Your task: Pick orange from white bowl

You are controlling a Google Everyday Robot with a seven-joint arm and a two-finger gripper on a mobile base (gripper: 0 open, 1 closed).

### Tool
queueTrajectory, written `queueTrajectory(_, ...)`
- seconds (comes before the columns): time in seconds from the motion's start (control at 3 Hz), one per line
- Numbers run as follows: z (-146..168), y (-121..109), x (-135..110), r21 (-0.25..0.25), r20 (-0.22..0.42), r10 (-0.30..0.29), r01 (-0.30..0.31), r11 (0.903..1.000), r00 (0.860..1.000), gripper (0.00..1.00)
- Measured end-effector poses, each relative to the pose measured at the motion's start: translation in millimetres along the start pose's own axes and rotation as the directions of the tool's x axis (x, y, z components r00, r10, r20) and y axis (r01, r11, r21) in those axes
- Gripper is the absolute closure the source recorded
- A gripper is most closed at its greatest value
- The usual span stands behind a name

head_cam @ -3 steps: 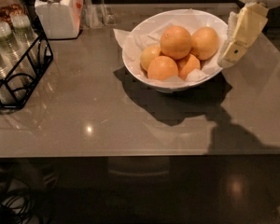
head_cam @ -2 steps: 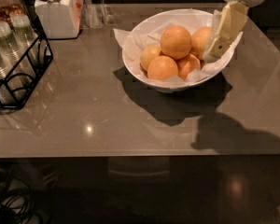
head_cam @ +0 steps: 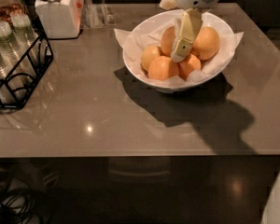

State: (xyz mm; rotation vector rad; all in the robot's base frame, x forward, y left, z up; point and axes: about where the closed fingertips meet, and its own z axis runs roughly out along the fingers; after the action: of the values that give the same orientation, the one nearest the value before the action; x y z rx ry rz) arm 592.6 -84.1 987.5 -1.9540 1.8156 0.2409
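The white bowl (head_cam: 135, 62), lined with crumpled white paper, stands at the back middle of the grey table. It holds several oranges: one at the front (head_cam: 162, 69), one at the right (head_cam: 206, 42), one at the left (head_cam: 149, 56), and others partly hidden. My gripper (head_cam: 178, 55) comes down from the top of the camera view, its cream-coloured part reaching into the bowl. Its tip is over the middle oranges, between the back one (head_cam: 167, 38) and the front one. It hides part of the back orange.
A white lidded jar (head_cam: 56, 13) stands at the back left. A black wire rack (head_cam: 18, 73) with glass jars sits at the left edge. A clear glass item (head_cam: 95, 13) is behind the bowl's left. The table's front edge (head_cam: 130, 154) runs across below.
My gripper has moved left, from outside the bowl's right rim to over the oranges in the middle of the bowl. The oranges and the bowl have not moved.
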Motion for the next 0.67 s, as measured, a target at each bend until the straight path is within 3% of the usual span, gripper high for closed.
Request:
queueTrajectory(0.33, 2.9, -5.4, -3.1, 0.014, 0.009, -0.002, 0.001, 0.9999, 1.0, 0.0)
queueTrajectory(0.67, 7.8, -9.2, 9.5, 0.024, 0.013, 0.039, -0.039, 0.999, 0.999, 0.0)
